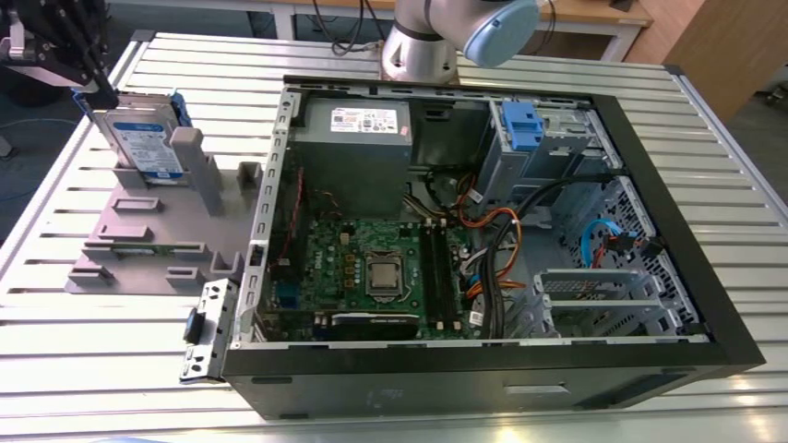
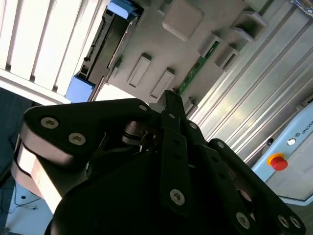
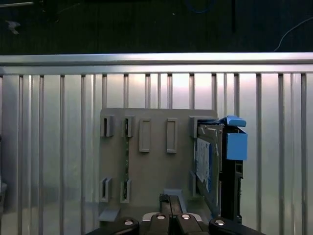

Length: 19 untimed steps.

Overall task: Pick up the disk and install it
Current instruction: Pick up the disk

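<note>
The disk (image 1: 139, 138) stands on edge in the grey stand (image 1: 136, 231) at the exterior view's left, its silver body and white-and-blue label framed by a blue bracket. My gripper (image 1: 95, 90) hovers just above and to the left of the disk's top, touching nothing. In both wrist views the black fingers (image 3: 169, 201) (image 2: 171, 100) are pressed together, shut and holding nothing. The first wrist view looks down on the stand (image 3: 156, 166) with the disk (image 3: 205, 161) at its edge. The second wrist view shows the disk (image 2: 105, 39) beyond the fingers.
An open computer case (image 1: 689, 277) lies at the exterior view's right, with a motherboard (image 1: 369, 268) and a drive bay holding a blue bracket (image 1: 523, 125). A green memory stick (image 1: 124, 247) sits in the stand. The arm's base (image 1: 419, 46) stands behind the case. The slatted table's edge (image 3: 156, 58) is near.
</note>
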Motion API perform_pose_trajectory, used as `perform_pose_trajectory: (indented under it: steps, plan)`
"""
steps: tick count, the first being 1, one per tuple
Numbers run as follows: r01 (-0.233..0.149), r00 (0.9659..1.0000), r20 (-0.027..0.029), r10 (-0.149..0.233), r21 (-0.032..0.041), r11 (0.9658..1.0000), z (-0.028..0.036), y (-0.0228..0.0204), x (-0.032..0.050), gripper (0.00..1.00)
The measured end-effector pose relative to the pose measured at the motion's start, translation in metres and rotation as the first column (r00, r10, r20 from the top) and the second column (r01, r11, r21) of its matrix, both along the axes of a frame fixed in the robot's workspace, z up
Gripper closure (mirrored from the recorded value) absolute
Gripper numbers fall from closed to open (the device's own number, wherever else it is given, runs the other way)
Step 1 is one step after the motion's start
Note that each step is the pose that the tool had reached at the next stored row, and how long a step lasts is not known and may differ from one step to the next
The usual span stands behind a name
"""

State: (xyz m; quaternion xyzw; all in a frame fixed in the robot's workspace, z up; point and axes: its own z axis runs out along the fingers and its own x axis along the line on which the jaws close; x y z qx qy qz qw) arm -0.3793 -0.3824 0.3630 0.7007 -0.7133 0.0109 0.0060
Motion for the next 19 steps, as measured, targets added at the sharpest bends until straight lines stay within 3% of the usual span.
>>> perform_pose_trajectory:
  steps: [3,9,19]
  plan:
    - [0.037,0.9993,0.0001,-0.037,0.002,0.9993,-0.0005,0.0,-0.0004,0.89]
    - [0.082,0.9966,-0.0017,-0.082,0.0289,0.9962,-0.0006,0.0001,-0.0019,0.89]
    - [0.084,0.9965,-0.0016,-0.084,0.0294,0.9961,-0.0006,0.0,-0.0019,0.89]
